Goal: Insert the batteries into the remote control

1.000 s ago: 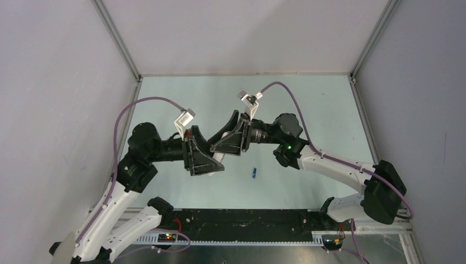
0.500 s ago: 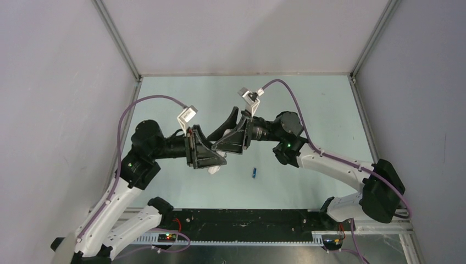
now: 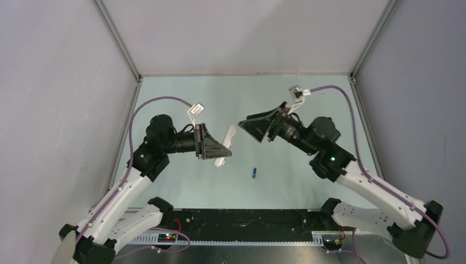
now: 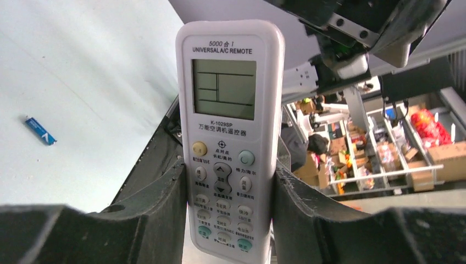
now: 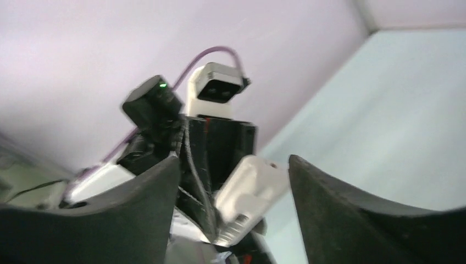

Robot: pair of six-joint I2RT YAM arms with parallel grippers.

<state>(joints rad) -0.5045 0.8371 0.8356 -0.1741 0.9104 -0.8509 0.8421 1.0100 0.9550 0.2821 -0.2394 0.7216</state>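
**Inspector:** State the hold on the remote control (image 4: 228, 137).

**Operator:** The left pincer (image 4: 228, 176) pinches it by its long edges across the lower buttons, display end sticking out free. It hangs in the air left of the surface's (image 3: 308, 99) centre, with nothing under it.

**Inspector:** And the right pincer (image 3: 258, 118)?

**Operator:** Spread and empty, facing the remote's back but apart from it.

**Inspector:** Batteries?

**Operator:** The blue battery (image 3: 254, 174) lies flat on the surface, near the middle of the near edge. The orange one shows in no view — I cannot tell whether it is already loaded.

**Inspector:** Hazards, in my judgement. First, the grip is low on the handset, so any push on the back could lever it around the fingers (image 4: 159, 203) or slide it out. Second, the blue cell is tiny and round; a pinch slightly off its axis would likely roll it to the left or right. Third, the two arms work close together — a misjudged approach risks the pincers knocking. Fourth, the right wrist view is blurred, so the compartment's state and polarity marks are unconfirmed.
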